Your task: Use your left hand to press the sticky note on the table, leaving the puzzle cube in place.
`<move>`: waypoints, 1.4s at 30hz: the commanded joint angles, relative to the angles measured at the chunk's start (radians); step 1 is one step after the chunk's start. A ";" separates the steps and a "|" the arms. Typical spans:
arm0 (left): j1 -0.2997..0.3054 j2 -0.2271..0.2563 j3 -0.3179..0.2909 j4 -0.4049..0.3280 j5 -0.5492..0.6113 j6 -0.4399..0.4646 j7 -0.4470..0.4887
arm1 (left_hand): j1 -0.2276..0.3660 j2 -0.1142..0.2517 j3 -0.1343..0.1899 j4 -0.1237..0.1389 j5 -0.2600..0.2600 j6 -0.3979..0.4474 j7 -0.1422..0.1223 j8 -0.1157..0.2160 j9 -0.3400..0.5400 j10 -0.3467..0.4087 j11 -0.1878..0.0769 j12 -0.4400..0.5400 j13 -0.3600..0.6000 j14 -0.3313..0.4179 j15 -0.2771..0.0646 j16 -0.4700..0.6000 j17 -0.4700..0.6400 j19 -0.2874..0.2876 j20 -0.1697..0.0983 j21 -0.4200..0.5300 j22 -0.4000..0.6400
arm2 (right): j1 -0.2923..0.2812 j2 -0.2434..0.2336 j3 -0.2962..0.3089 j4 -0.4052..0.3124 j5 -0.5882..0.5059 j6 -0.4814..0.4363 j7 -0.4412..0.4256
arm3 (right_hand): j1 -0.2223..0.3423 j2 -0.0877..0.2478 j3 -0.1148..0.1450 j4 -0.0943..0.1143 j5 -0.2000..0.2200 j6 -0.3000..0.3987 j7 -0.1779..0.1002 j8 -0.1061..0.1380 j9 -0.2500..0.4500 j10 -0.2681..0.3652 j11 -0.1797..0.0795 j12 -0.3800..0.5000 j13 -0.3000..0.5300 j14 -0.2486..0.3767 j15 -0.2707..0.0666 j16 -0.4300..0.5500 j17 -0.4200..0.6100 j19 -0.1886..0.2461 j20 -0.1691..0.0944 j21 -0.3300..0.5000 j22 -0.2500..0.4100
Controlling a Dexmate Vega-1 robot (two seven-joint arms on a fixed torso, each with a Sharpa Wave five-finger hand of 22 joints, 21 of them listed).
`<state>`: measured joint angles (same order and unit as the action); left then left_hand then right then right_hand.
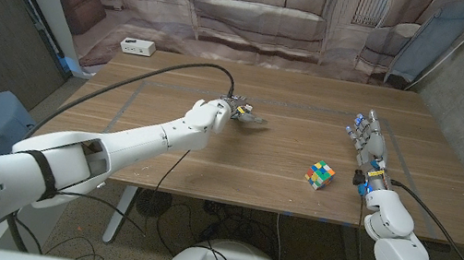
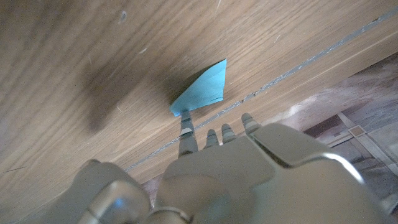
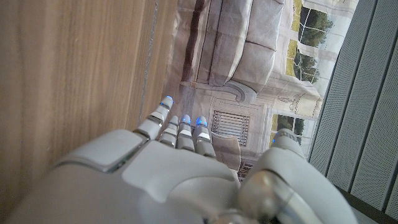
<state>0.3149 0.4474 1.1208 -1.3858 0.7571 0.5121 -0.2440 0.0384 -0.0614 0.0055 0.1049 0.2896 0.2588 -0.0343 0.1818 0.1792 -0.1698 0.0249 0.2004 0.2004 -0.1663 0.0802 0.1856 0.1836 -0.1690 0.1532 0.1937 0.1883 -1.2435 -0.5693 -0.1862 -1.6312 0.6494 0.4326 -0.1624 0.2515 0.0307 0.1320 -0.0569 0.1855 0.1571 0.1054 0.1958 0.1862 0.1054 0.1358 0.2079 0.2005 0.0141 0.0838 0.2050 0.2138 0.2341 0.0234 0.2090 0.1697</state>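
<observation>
- The right robot hand (image 3: 168, 180) shows from behind, white and rounded, its fingers held straight and close together.
- Its fingertips (image 3: 166, 101) carry blue pads; the thumb (image 3: 283, 168) stands apart from them.
- The hand holds nothing.
- The wooden counter (image 3: 68, 74) runs alongside the hand, a thin seam in its boards.
- Beyond the fingers hangs a printed backdrop (image 3: 236, 56) of a sofa and windows, next to a grey ribbed wall panel (image 3: 367, 106).

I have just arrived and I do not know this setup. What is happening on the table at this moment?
The robot's left hand reaches over the middle of the wooden table, and one fingertip touches the edge of a blue sticky note. The puzzle cube sits apart, untouched, nearer the right hand, which holds nothing, fingers extended, at the table's right side.
</observation>
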 commanded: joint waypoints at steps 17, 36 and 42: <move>0.000 0.011 0.011 -0.005 -0.013 0.031 -0.020 | 0.006 0.016 -0.007 0.005 0.006 0.039 0.004 0.016 0.001 -0.092 -0.007 0.016 0.001 -0.162 -0.002 0.010 0.003 -0.270 -0.001 0.012 0.003 | 0.022 0.010 -0.009 0.028 0.015 0.005 0.018 | -0.003 0.003 0.002 -0.010 0.006 0.010 -0.005 0.002 0.002 0.017 0.002 0.002 0.001 0.006 0.007 0.004 0.002 0.010 0.006 -0.003 0.003; -0.005 0.015 0.012 0.010 -0.013 0.048 -0.022 | 0.009 0.020 -0.012 0.007 0.007 0.047 0.006 0.017 0.001 -0.090 -0.008 0.018 0.001 -0.158 -0.002 0.010 0.003 -0.265 -0.001 0.014 0.003 | 0.013 0.004 -0.007 0.016 0.012 -0.005 0.006 | -0.005 0.004 0.000 -0.011 0.006 0.011 -0.005 0.002 0.002 0.018 0.004 0.001 0.001 0.007 0.009 0.004 0.001 0.012 0.007 -0.004 0.004; -0.005 0.019 0.014 0.008 -0.013 0.053 -0.023 | 0.010 0.022 -0.013 0.007 0.008 0.048 0.006 0.016 0.002 -0.089 -0.009 0.019 0.001 -0.157 -0.002 0.010 0.003 -0.265 0.000 0.015 0.003 | 0.013 0.004 -0.008 0.014 0.015 -0.011 0.005 | -0.005 0.004 0.000 -0.011 0.006 0.012 -0.004 0.002 0.002 0.018 0.004 0.001 0.001 0.007 0.010 0.004 0.001 0.012 0.007 -0.005 0.004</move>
<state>0.3131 0.4616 1.1325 -1.3837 0.7451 0.5533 -0.2632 0.0490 -0.0511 -0.0027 0.1131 0.2896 0.2953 -0.0339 0.1923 0.1786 -0.1717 0.0230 0.2151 0.2004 -0.1662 0.0801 0.1925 0.1836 -0.1691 0.1532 0.2014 0.1882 -1.2275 -0.5622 -0.1949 -1.6121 0.6647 0.4292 -0.1538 0.2516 0.0307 0.1284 -0.0605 0.1855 0.1626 0.0999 0.1958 0.1862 0.1161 0.1359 0.2079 0.2005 0.0196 0.0893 0.2050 0.2140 0.2394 0.0288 0.2091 0.1697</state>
